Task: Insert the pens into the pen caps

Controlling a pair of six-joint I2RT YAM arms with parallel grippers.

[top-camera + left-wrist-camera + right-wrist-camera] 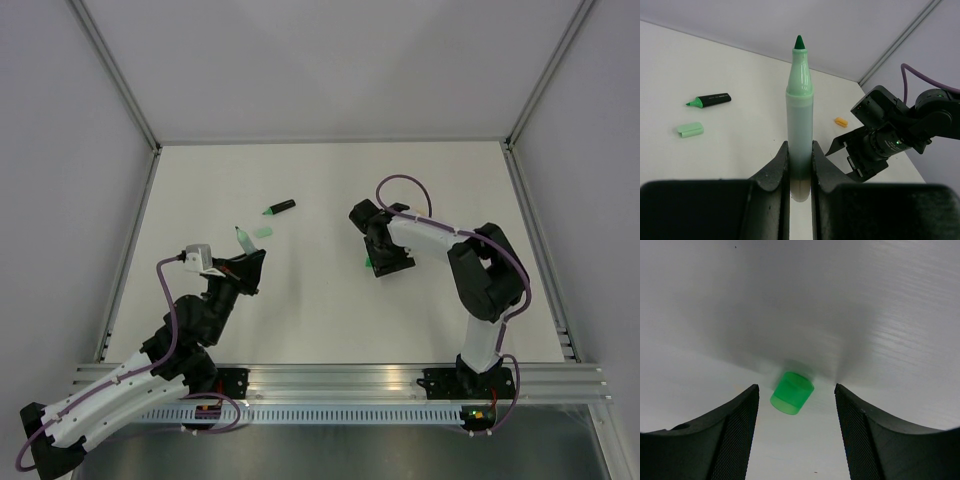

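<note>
My left gripper [800,152] is shut on a pale green pen [799,95] and holds it with its dark green tip pointing away; it also shows in the top view [240,238]. My right gripper [797,402] is open, its fingers on either side of a bright green cap [791,392] lying on the table, not touching it. In the top view this gripper [376,262] points down at the cap [368,263]. A black pen with a green end [279,208] lies at the back, also in the left wrist view [710,100]. A pale green cap [690,129] lies near it.
A small orange cap [840,121] lies on the table behind the right arm [890,135]. Grey walls with metal posts [120,85] enclose the white table. A metal rail [350,378] runs along the near edge.
</note>
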